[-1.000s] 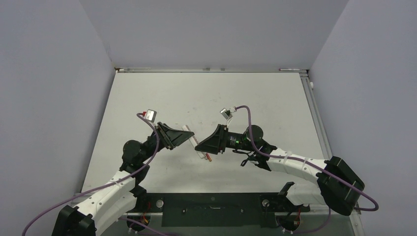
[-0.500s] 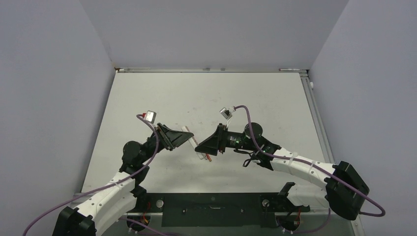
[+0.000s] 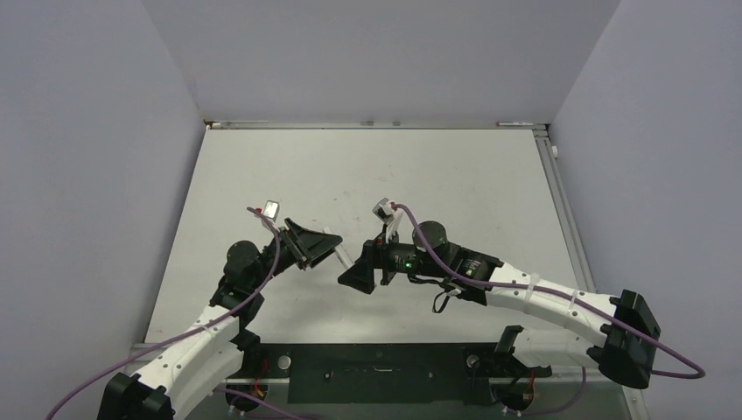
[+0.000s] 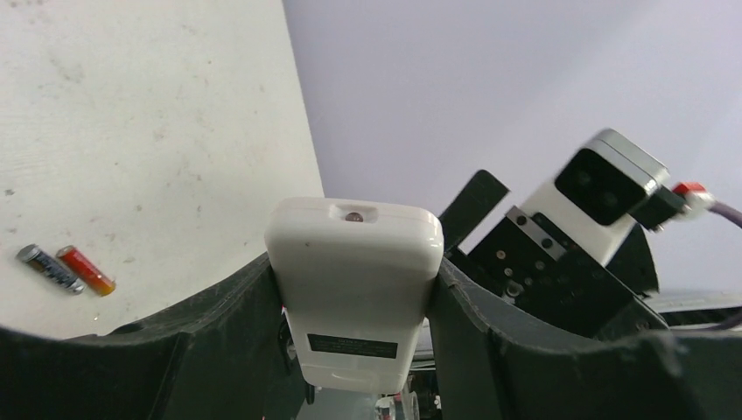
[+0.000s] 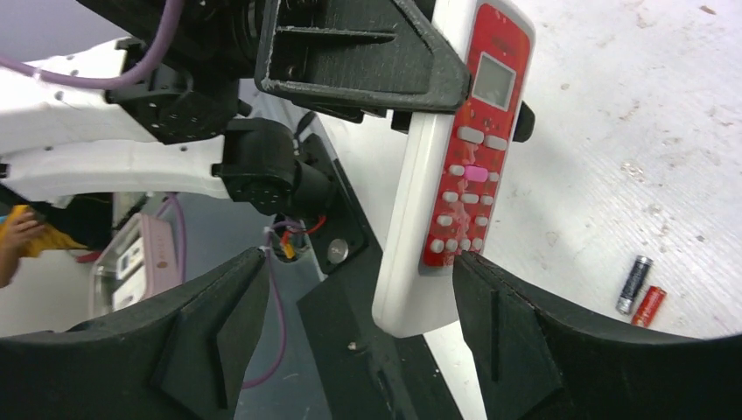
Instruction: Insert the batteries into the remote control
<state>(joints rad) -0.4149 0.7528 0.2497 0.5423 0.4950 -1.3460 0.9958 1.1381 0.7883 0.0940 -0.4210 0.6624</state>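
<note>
The remote control (image 5: 464, 166) is a white bar with a red button face, and my left gripper (image 3: 328, 242) is shut on its upper part, holding it off the table. In the left wrist view its plain white back (image 4: 352, 262) sits clamped between both fingers. My right gripper (image 5: 359, 324) stands open. The remote's lower end lies between the jaws, close against the right finger (image 5: 525, 332), with a wide gap to the left finger (image 5: 210, 332). The batteries lie side by side on the table, one dark (image 5: 633, 284) and one reddish (image 5: 648, 306).
The batteries (image 4: 66, 269) also show in the left wrist view, on the scuffed white table (image 3: 367, 175). Grey walls enclose the table on three sides. The black base plate (image 3: 376, 367) runs along the near edge between the arm bases.
My right gripper has opened wider and turned, with the remote's free end between its jaws. My left gripper still holds the remote and has shifted only slightly.
</note>
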